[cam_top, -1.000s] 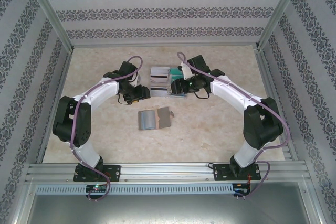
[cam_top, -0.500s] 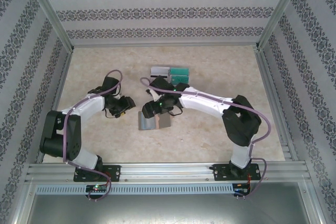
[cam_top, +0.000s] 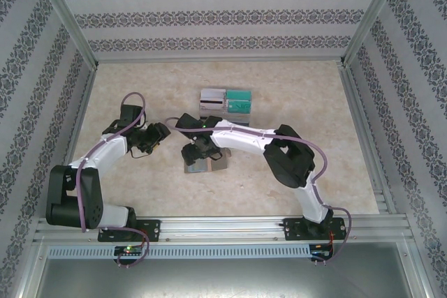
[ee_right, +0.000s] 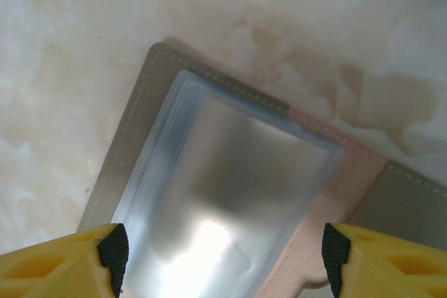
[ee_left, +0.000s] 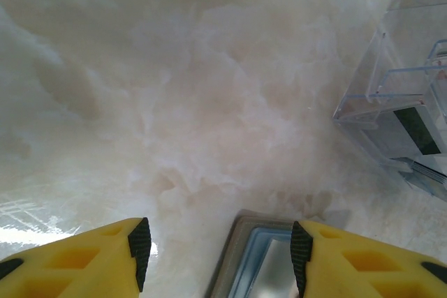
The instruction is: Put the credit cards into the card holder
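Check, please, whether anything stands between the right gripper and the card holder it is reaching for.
Nothing visible does. In the right wrist view, the open right gripper hangs directly over the opened card holder, and no object lies between them.

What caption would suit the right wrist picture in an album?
Right arm's open jaws poised above the grey card holder, its glossy pocket catching light, on a marbled table.

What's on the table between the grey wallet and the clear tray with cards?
Nothing. In the left wrist view the table is bare between the card holder and the clear tray.
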